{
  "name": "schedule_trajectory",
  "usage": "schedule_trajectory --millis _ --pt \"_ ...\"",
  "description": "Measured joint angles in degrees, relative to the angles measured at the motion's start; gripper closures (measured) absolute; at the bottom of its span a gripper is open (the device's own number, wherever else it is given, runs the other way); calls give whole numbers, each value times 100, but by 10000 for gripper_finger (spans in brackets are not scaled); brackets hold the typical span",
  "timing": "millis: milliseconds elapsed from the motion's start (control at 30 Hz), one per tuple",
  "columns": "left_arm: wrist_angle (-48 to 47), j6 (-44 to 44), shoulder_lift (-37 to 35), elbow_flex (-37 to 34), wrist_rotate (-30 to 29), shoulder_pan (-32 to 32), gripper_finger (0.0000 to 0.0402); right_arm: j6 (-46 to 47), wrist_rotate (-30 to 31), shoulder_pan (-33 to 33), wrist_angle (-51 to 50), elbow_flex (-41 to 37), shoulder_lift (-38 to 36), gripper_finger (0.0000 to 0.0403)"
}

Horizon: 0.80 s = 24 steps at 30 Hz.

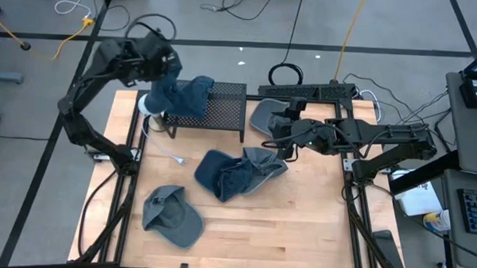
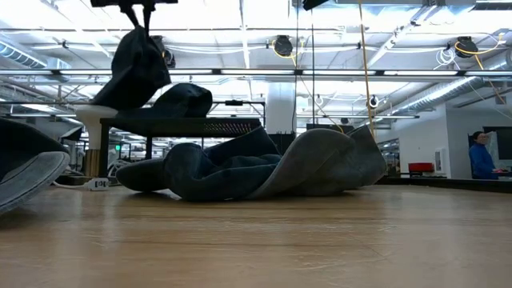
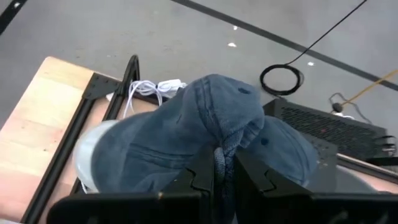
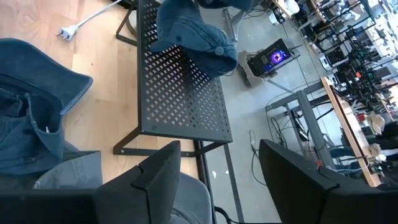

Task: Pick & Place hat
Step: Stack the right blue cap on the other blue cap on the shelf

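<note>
Denim-blue hat point(image 1: 167, 90), crumpled and drooping, hangs above the black mesh rack point(image 1: 223, 110), pinched in the left gripper point(image 1: 160, 67); right gripper point(image 1: 280, 138) gapes beside the rack.

The left gripper point(image 3: 224, 167) has its two dark fingers point(image 3: 202, 171) pinched tight on a fold of the blue denim hat point(image 3: 186, 134), which bunches up in front of them. Behind it lie a black perforated rack point(image 3: 329, 129), a white cable point(image 3: 146, 91) and the wooden table point(image 3: 37, 118).
</note>
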Motion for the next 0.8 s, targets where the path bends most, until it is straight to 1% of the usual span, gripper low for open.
schedule_trajectory --millis 167,300,367,500,700,800 --pt "149 -110 180 -61 -94 -139 375 9 -1 0 -2 0 0 193" --pt "577 -99 241 -61 -90 -191 375 138 -2 0 -3 0 0 193" --pt "644 -83 334 -57 -87 -233 375 151 -3 0 -4 0 0 193" --pt "555 -84 637 -63 68 -317 375 153 -3 0 -7 0 0 193" --pt "1030 -79 969 -61 222 -449 375 153 -5 0 -7 0 0 193" --pt "874 -42 1114 -61 328 -479 375 153 -6 0 -14 0 0 193"
